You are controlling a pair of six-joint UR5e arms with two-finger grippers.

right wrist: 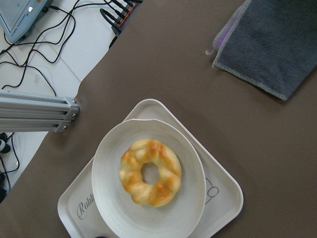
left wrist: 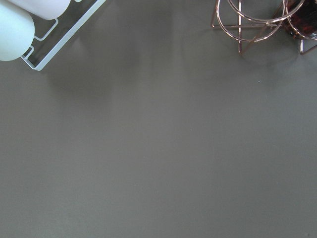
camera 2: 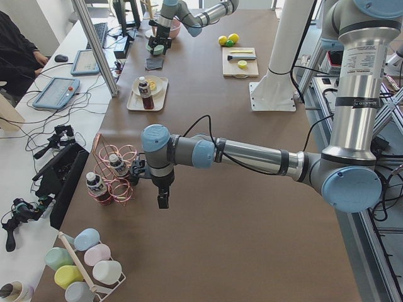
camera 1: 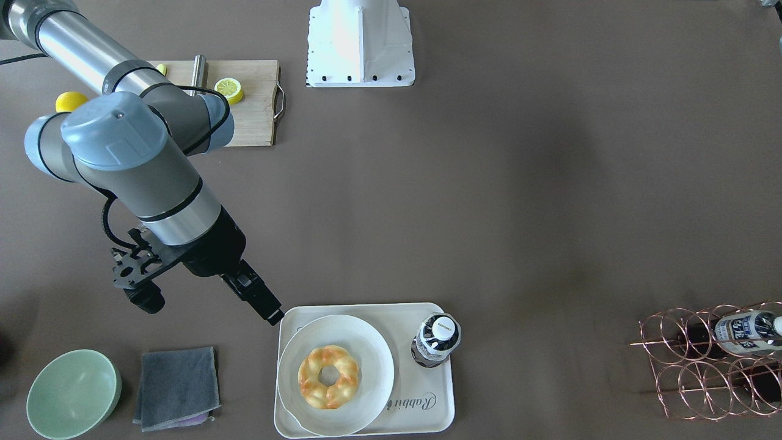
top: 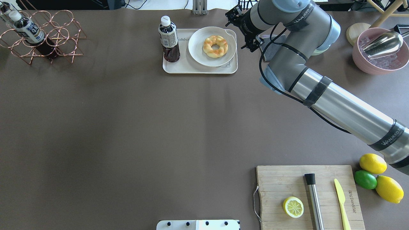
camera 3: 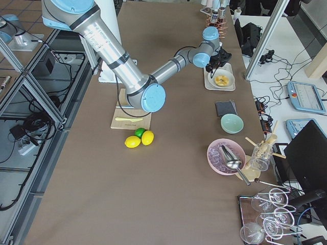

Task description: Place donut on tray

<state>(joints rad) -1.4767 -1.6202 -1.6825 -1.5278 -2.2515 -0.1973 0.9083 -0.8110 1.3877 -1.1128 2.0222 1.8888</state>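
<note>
Right tool [camera 1: 275, 316] near tray [camera 1: 427, 415] corner, donut [camera 1: 328, 377] apart

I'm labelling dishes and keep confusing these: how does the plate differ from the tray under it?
The plate is round; the tray is rectangular with rounded corners. The plate is smaller and rests on the tray. The plate is plain and holds the donut; the tray bears "Rabbit" script and carries a bottle. Both are off-white.
</note>
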